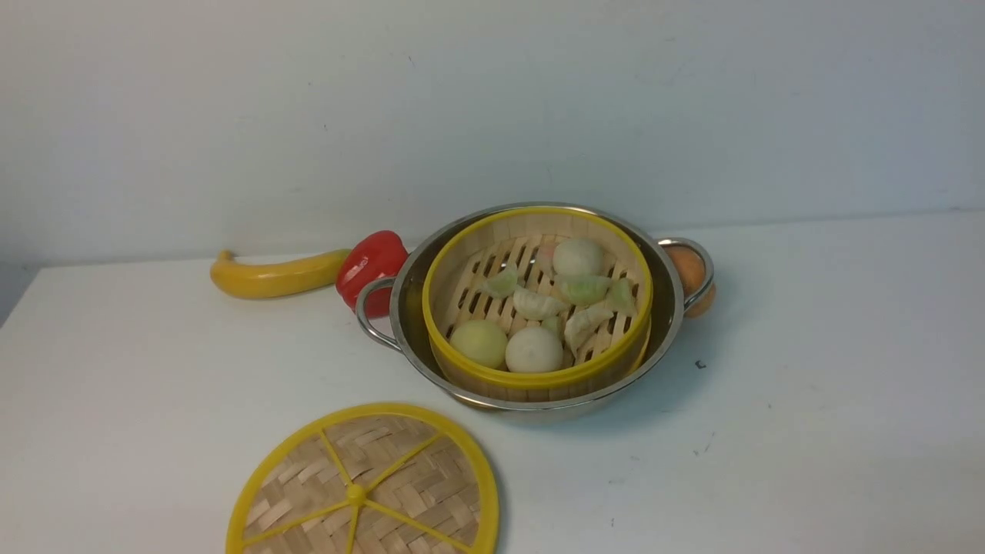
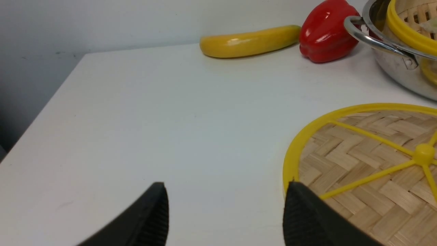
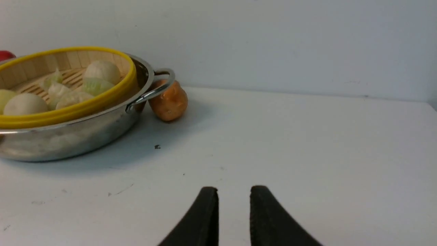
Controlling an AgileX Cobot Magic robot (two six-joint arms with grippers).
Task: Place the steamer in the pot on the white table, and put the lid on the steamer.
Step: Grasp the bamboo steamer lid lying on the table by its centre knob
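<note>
One step left: steamer point(image 1: 539, 378) already sits in the pot point(image 1: 408, 304), yellow rim just above the steel rim. Lid not on yet.
Steamer: upright, looks seated level, uncovered. Buns and dumplings point(image 1: 539, 304) on the slatted floor.
Pot: toward the far edge of the tabletop point(image 1: 808, 385), about mid-width.
Lid: flat on the tabletop at the near edge, left of centre, close in front of the pot. Knob point(image 1: 355, 493) up.
Left gripper: point(image 2: 227, 186) wide open, nothing between the jaws. Well above the tabletop, to the left of the lid. One finger lines up with the rim in the left wrist view; it doesn't touch.
Right gripper: point(image 3: 234, 189) jaws a narrow gap apart, holding nothing. Well above bare tabletop on the right side, pot in sight.
Step in hand: my read, lid pickup by the left arm.
Next move: get a hold on the yellow rim or knob, lift clear, carry toward the far edge, centre over the steamer, set down flat.
Watch: lid lies flush, so an edge grip needs a finger under the rim. A slip would just push it along the tabletop.
Clutter: banana point(image 1: 277, 275) and red pepper point(image 1: 373, 265) by the pot's left handle along the far edge, orange-brown item point(image 1: 687, 269) behind the right handle. None looks to be in the carry path.
</note>
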